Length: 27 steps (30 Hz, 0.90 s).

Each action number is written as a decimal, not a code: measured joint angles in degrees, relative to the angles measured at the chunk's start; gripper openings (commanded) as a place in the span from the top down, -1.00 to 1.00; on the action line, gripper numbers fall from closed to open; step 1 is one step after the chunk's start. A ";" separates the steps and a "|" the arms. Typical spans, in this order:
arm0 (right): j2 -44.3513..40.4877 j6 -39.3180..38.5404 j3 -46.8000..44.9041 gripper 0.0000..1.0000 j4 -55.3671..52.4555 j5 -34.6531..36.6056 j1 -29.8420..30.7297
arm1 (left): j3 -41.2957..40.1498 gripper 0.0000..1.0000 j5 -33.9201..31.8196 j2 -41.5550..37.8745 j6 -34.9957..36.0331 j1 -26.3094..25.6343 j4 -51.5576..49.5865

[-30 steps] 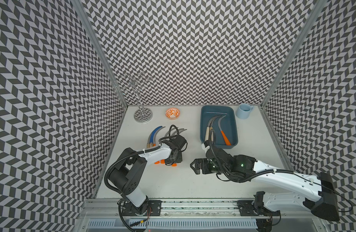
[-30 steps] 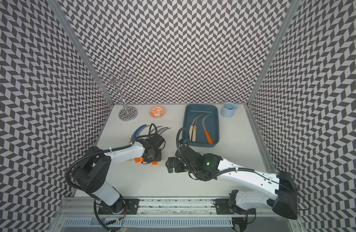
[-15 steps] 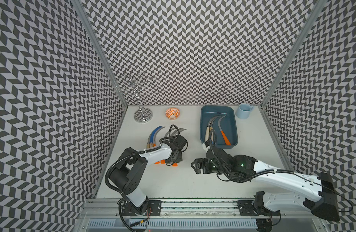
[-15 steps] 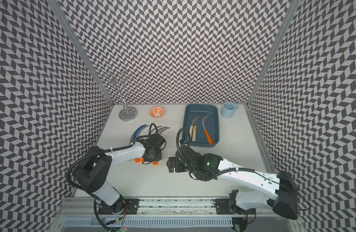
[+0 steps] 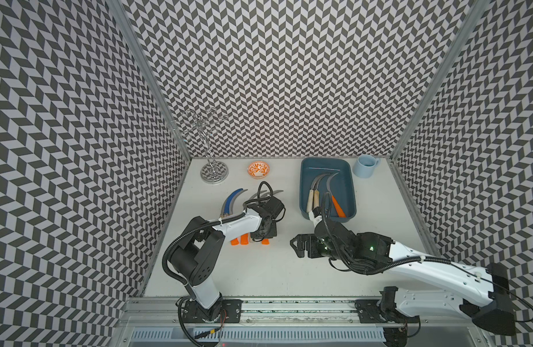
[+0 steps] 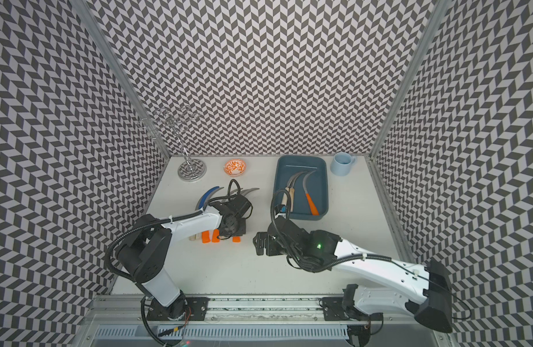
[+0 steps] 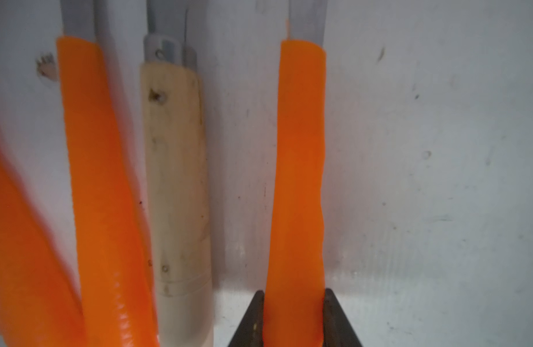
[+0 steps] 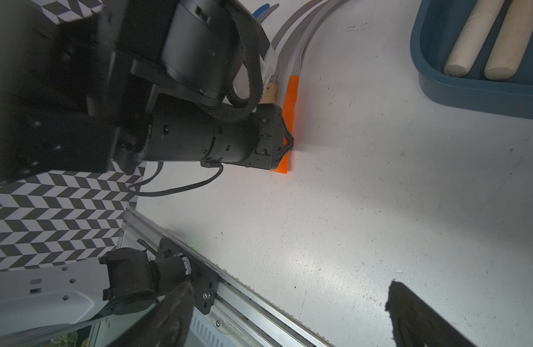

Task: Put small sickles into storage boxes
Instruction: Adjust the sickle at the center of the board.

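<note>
Several small sickles lie side by side left of the table's centre, one with a blue blade (image 5: 230,199). My left gripper (image 7: 293,300) is shut on the orange handle (image 7: 299,165) of the rightmost one, low on the table (image 5: 263,237). Beside it lie a pale wooden handle (image 7: 176,180) and another orange handle (image 7: 94,180). The dark teal storage box (image 5: 344,186) at the back right holds three sickles, two with wooden handles and one orange (image 5: 338,206). My right gripper (image 5: 293,248) stands open and empty just in front of the box, facing the left gripper (image 8: 289,144).
A metal stand (image 5: 212,172), a small orange-patterned bowl (image 5: 258,169) and a light blue mug (image 5: 365,166) line the back edge. Patterned walls close in three sides. The aluminium rail (image 5: 289,306) runs along the front.
The left jaws have closed onto the orange handle. Both arms have shifted slightly.
</note>
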 measured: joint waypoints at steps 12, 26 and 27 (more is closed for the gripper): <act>-1.75 -1.75 0.00 -0.99 -1.53 -0.09 -4.55 | 8.55 0.84 0.44 2.05 0.61 -0.04 -2.86; -3.02 -5.01 0.00 -0.99 -2.38 -2.34 -10.49 | 15.04 0.86 0.44 4.26 1.42 -0.04 -4.74; -3.02 -5.16 0.00 -0.99 -2.38 -2.51 -10.69 | 15.02 0.86 0.44 4.37 1.44 -0.04 -4.76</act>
